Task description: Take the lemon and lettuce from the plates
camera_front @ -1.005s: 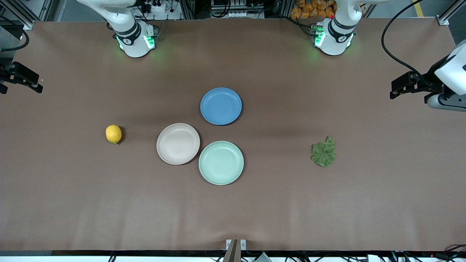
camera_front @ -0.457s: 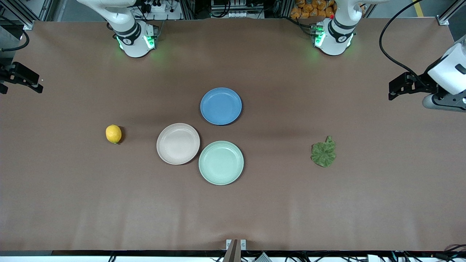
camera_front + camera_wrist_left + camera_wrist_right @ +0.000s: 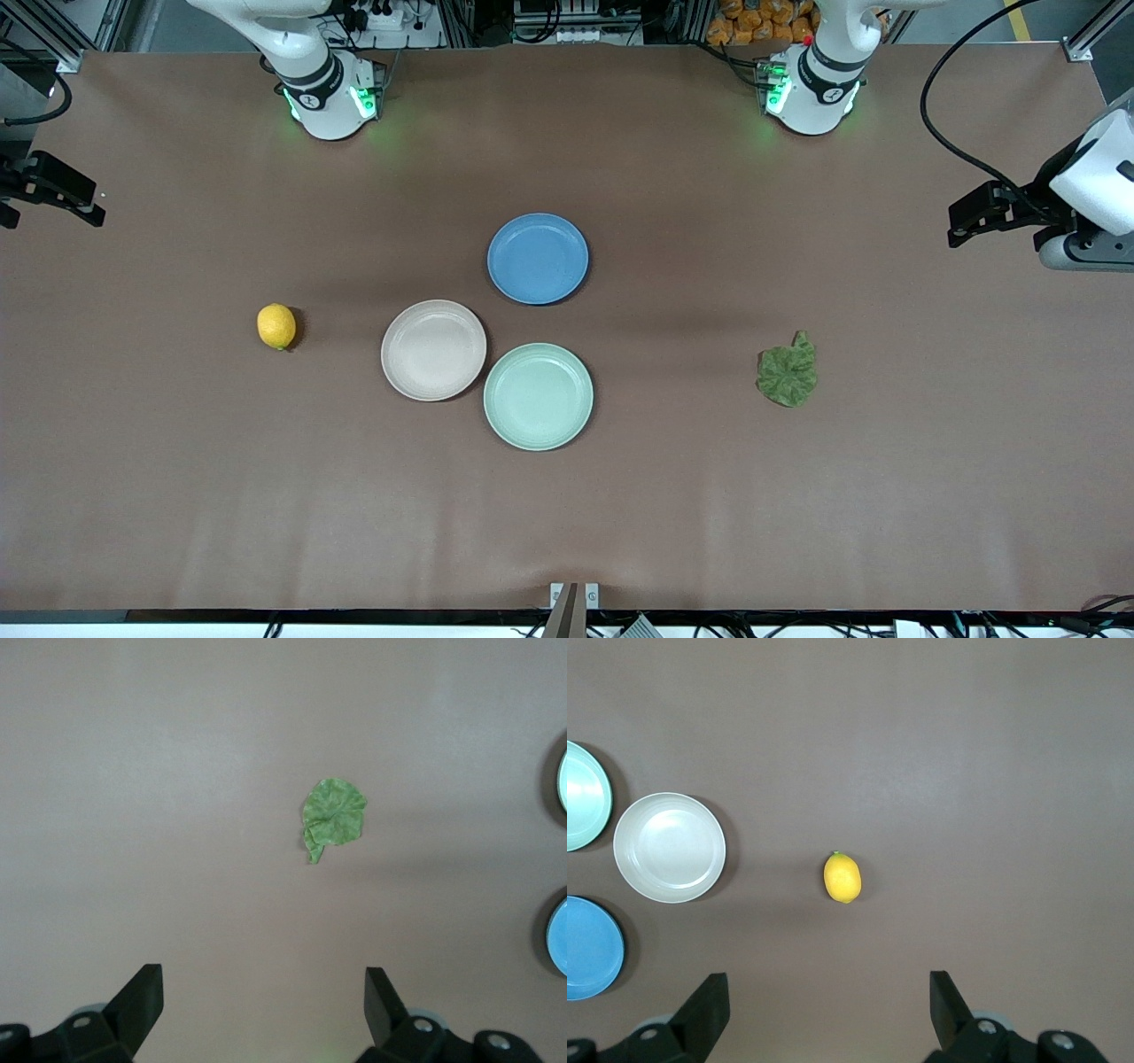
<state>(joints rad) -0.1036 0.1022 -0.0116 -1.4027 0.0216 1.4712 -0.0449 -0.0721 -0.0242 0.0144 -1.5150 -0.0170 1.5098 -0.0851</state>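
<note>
Brown matte table (image 3: 673,496) fills my front view. I see the lemon (image 3: 276,326) lying bare on the table toward the right arm's end, well apart from the beige-pink plate (image 3: 433,350); it sits on no plate. The lettuce (image 3: 788,373) lies flat on the table toward the left arm's end, short stem tip pointing toward the robots' bases, well apart from the mint green plate (image 3: 538,396).

Both task plates hold nothing. Beige-pink and mint green rims touch or nearly touch; I cannot tell which. The mint green one sits nearer to the front camera. The blue plate (image 3: 538,258) is farther from the camera than both, just beside them, also holding nothing.

The left gripper (image 3: 967,216) hangs up in the air over the table's edge at the left arm's end, holding nothing. In the left wrist view its fingers (image 3: 142,1001) stand wide apart, with the lettuce (image 3: 331,818) on the table between them and farther off; slivers of two plates show at the frame edge.

The right gripper (image 3: 55,191) hangs over the table's edge at the right arm's end, also holding nothing. In the right wrist view its fingers (image 3: 707,1008) are spread wide, the lemon (image 3: 842,877) visible between them, nubby green tip showing. The beige-pink plate (image 3: 670,848) is in that view too.
</note>
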